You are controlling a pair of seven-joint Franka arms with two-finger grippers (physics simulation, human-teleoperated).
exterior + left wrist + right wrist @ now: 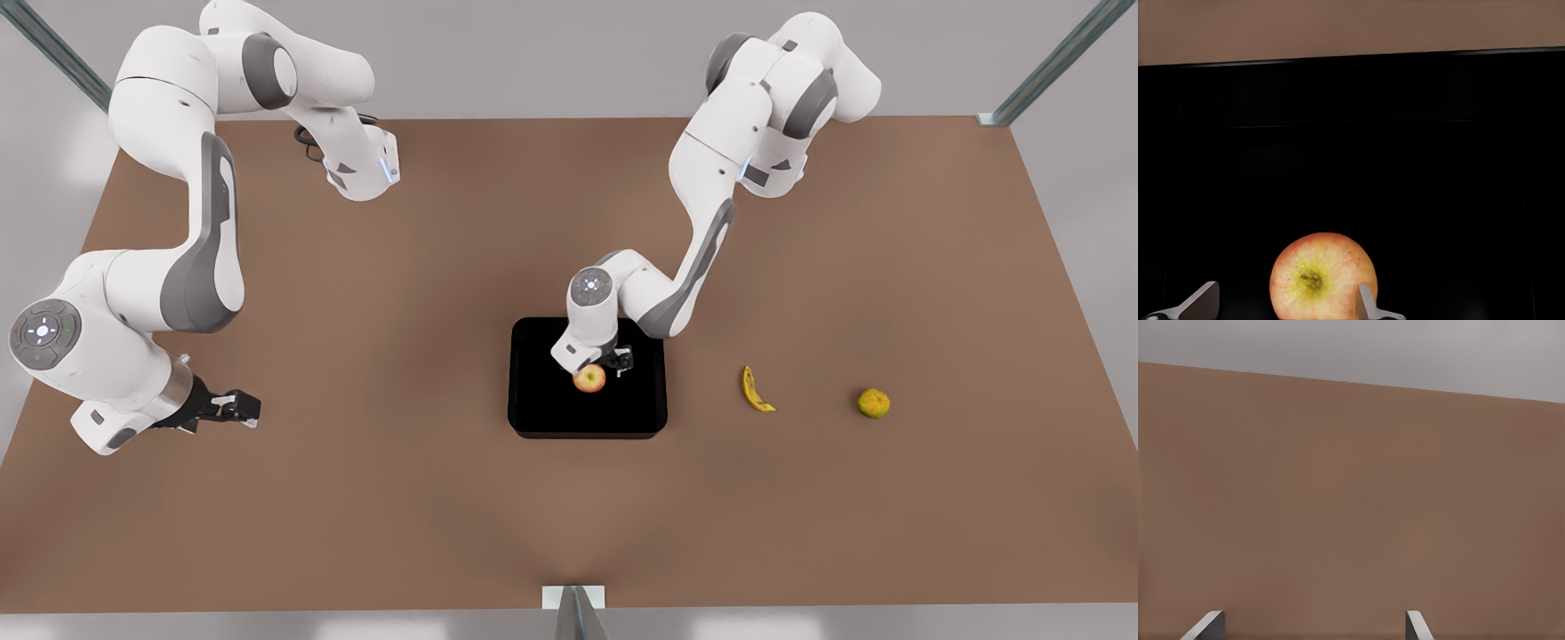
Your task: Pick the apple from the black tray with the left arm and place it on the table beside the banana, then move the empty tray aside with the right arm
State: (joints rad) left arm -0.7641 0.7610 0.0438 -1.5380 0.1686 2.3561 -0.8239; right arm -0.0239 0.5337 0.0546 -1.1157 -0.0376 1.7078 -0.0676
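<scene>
Brown table [356,498] is seen carrying the black tray [533,409] at centre. The apple [589,379] is seen inside the tray, bracketed by the left gripper [597,366], jaws apart around it, one finger [1367,303] by its side. Banana [756,390] and yellow-green fruit [874,404] are placed towards the front view's right. Right gripper [242,407] is parked well apart, jaws open.

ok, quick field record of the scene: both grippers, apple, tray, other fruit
left gripper: over the black tray, open, fingers either side of the apple
right gripper: open, waiting above the table at the front view's left
apple: in the tray
banana: on the table, front view's right of the tray
yellow-green fruit: beyond the banana
</scene>
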